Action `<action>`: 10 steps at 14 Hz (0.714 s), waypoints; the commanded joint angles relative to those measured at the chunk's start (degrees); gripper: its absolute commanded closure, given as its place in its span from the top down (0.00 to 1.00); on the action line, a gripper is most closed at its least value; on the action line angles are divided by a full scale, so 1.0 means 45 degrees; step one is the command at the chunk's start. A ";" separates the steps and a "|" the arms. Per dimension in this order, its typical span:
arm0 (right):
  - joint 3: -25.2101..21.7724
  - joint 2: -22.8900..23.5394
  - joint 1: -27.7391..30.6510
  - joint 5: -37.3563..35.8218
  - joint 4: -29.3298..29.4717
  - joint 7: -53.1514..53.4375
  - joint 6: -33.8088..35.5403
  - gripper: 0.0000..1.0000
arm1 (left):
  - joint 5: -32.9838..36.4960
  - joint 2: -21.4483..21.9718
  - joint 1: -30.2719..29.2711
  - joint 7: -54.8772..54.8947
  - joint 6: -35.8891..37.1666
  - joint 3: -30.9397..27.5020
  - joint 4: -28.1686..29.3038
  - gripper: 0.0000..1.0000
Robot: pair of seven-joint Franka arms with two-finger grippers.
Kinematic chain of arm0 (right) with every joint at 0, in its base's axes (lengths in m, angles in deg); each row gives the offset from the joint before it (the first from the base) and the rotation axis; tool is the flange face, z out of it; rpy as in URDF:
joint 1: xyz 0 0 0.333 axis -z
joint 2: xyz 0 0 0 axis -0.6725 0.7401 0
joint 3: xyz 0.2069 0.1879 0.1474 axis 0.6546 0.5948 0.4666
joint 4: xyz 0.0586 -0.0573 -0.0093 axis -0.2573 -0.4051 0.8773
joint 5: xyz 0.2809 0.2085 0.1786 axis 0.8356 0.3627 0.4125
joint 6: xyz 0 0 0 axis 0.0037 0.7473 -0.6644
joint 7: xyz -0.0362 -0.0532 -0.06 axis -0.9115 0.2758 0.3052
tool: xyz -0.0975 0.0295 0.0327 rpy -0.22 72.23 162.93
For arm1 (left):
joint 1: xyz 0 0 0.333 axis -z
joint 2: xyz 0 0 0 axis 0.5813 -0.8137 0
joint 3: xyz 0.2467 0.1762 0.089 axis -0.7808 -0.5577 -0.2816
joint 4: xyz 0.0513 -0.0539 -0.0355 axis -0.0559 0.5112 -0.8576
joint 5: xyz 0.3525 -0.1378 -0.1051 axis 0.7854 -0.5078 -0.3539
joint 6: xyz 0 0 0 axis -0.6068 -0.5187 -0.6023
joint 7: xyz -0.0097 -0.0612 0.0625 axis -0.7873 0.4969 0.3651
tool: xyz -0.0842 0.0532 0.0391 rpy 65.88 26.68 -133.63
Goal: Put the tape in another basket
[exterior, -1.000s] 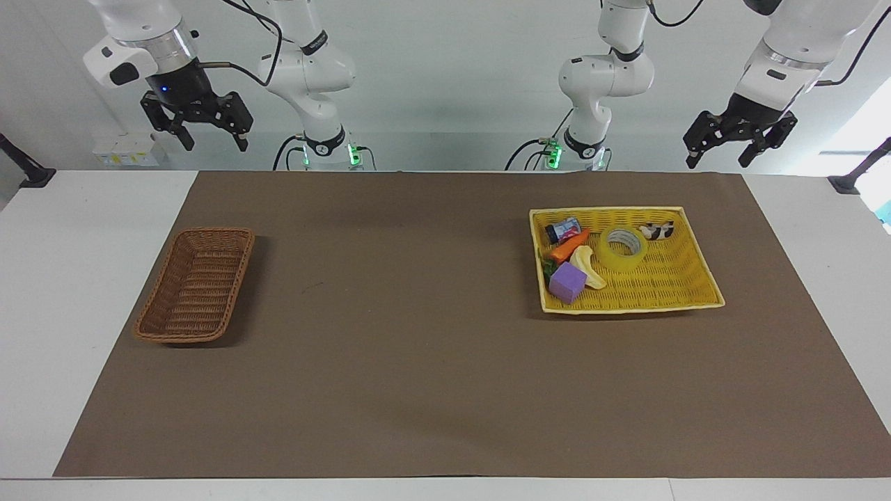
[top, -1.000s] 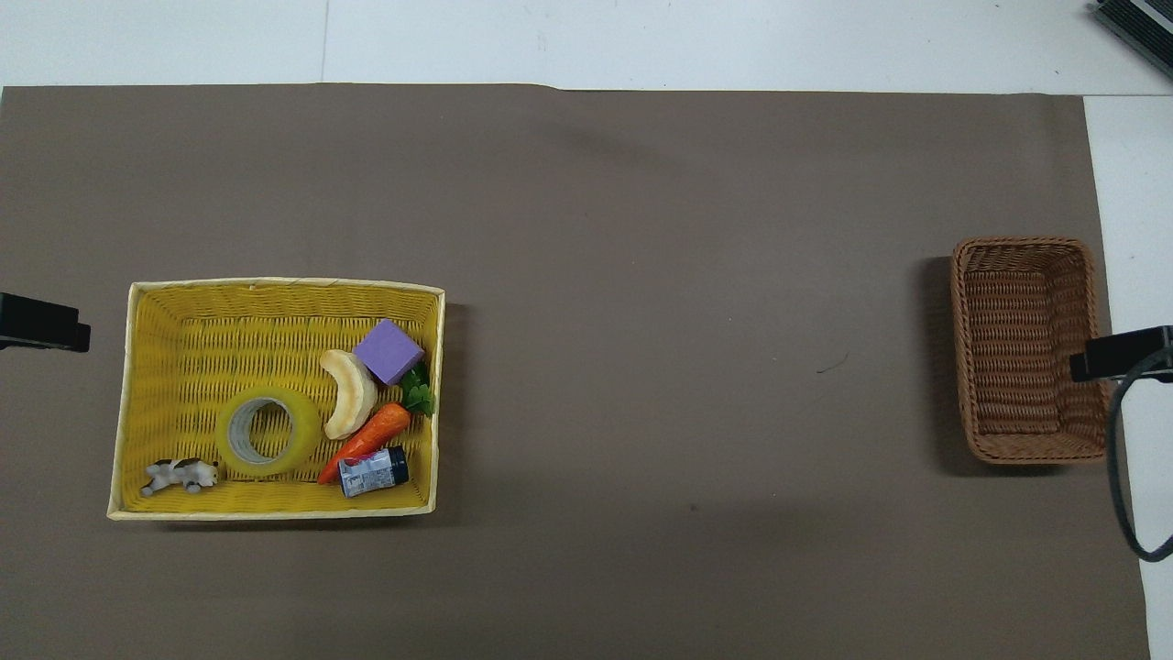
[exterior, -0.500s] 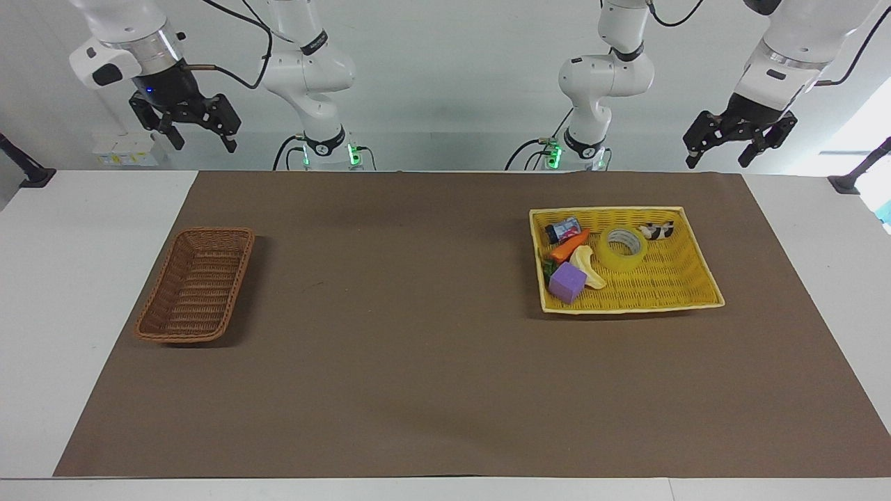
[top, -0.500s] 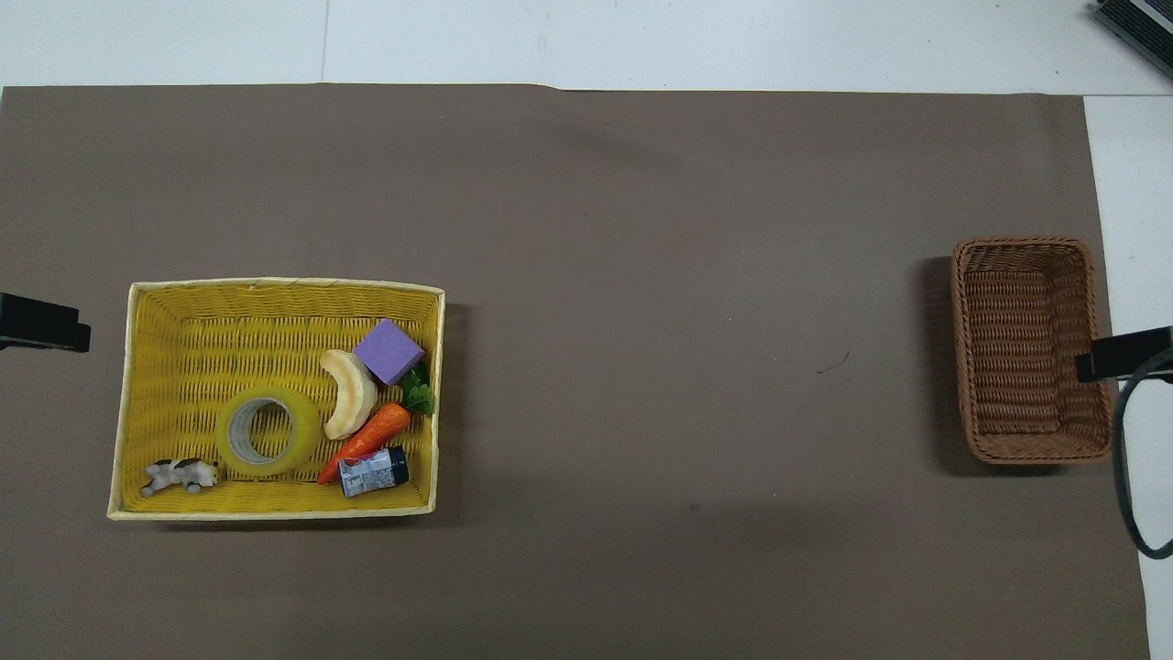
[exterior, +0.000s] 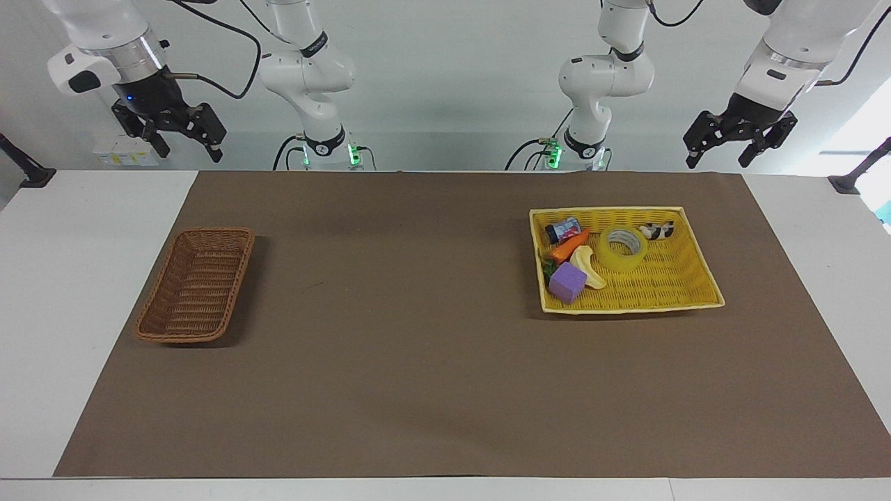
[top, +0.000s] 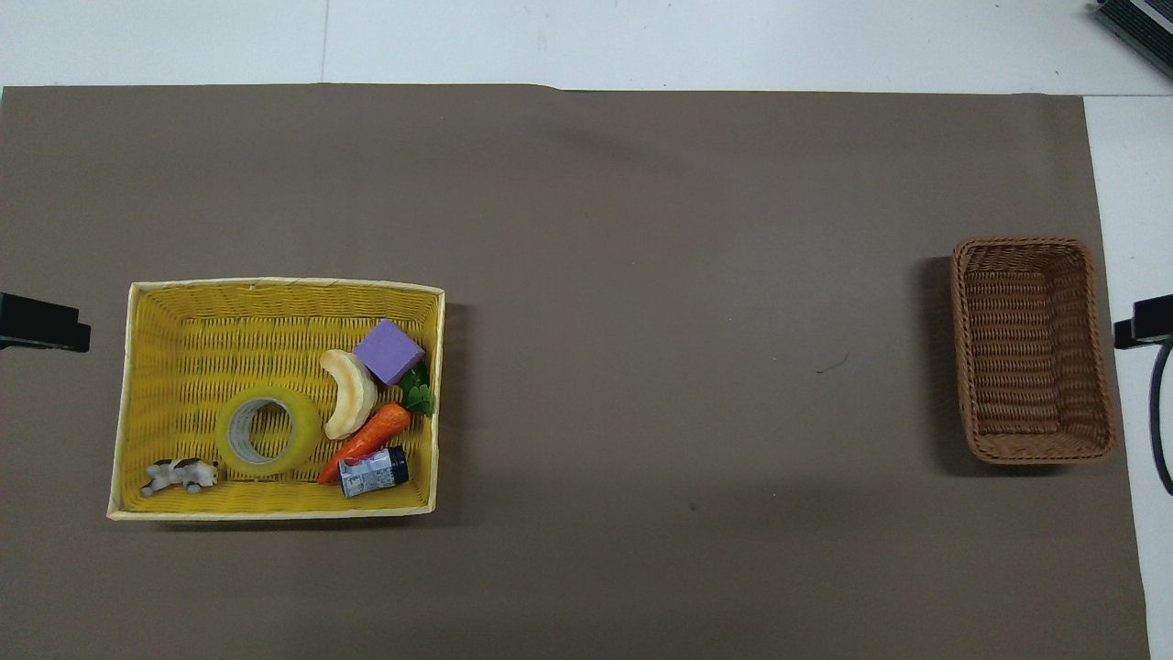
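The tape [exterior: 623, 248] is a yellow translucent roll lying flat in the yellow woven tray [exterior: 672, 287] at the left arm's end; it also shows in the overhead view [top: 268, 432]. The brown wicker basket [exterior: 196, 285] stands empty at the right arm's end, also in the overhead view [top: 1031, 348]. My left gripper [exterior: 717, 161] is open and empty, high over the mat beside the tray; only its tip [top: 41, 323] shows from above. My right gripper [exterior: 189, 152] is open and empty, high over the white table beside the basket; its tip [top: 1145, 321] shows from above.
The tray [top: 183, 330] also holds a purple foam cube [exterior: 567, 282], a banana [exterior: 588, 268], a carrot [exterior: 569, 243], a small can [exterior: 564, 228] and a toy cow [exterior: 658, 229]. A brown mat [exterior: 418, 334] covers the table between tray and basket.
My right gripper has risen and moved off the basket's edge toward the right arm's end of the table. The left arm, tape and basket have not moved.
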 commanded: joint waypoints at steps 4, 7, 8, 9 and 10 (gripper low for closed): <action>0.0199 0.0053 -0.0267 0.0027 0.0303 0.0108 0.0079 1.00 | -0.0184 0.0126 -0.0126 0.0166 0.0123 0.0038 -0.0009 1.00; 0.0219 0.0033 -0.0406 -0.0032 0.0284 0.0128 0.0079 1.00 | -0.0184 0.0146 -0.0145 0.0205 0.0103 0.0038 0.0011 1.00; 0.0219 0.0033 -0.0405 -0.0032 0.0284 0.0128 0.0079 1.00 | -0.0184 0.0146 -0.0145 0.0206 0.0064 0.0038 0.0030 1.00; 0.0219 0.0033 -0.0405 -0.0032 0.0264 0.0128 0.0060 1.00 | -0.0184 0.0146 -0.0145 0.0225 0.0025 0.0038 0.0050 1.00; 0.0219 0.0033 -0.0405 -0.0051 0.0264 0.0128 0.0059 1.00 | -0.0165 0.0146 -0.0145 0.0225 0.0006 0.0038 0.0166 1.00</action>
